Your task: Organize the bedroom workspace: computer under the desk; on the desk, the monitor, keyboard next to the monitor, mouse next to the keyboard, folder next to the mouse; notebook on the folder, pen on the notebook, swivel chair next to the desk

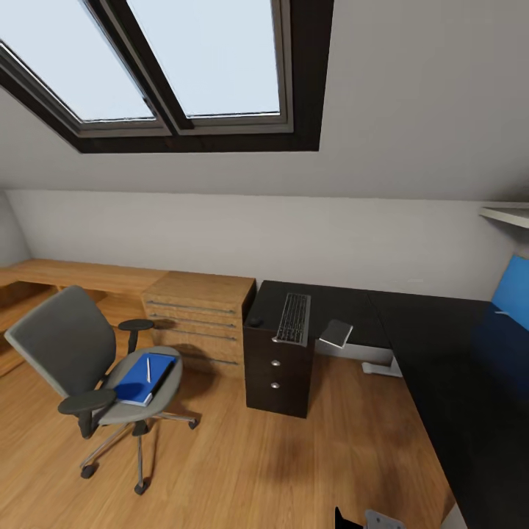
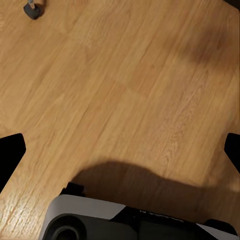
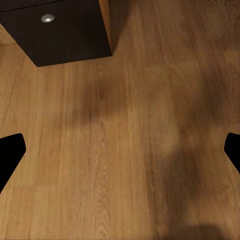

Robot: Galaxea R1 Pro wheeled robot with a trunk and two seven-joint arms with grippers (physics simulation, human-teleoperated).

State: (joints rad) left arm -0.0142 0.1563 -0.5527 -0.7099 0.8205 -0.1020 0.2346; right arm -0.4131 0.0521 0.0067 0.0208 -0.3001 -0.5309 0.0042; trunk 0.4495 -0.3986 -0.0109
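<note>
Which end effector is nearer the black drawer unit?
Right. Its end effector hangs over floor just before the drawer unit; the left end effector is over floor near a chair wheel.

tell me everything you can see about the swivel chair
The swivel chair stands upright on the wooden floor, apart from the desk. It has grey upholstery on seat and back, two black armrests and a chrome base with dark wheels. A blue folder lies on its seat, with a pale pen on top.
</note>
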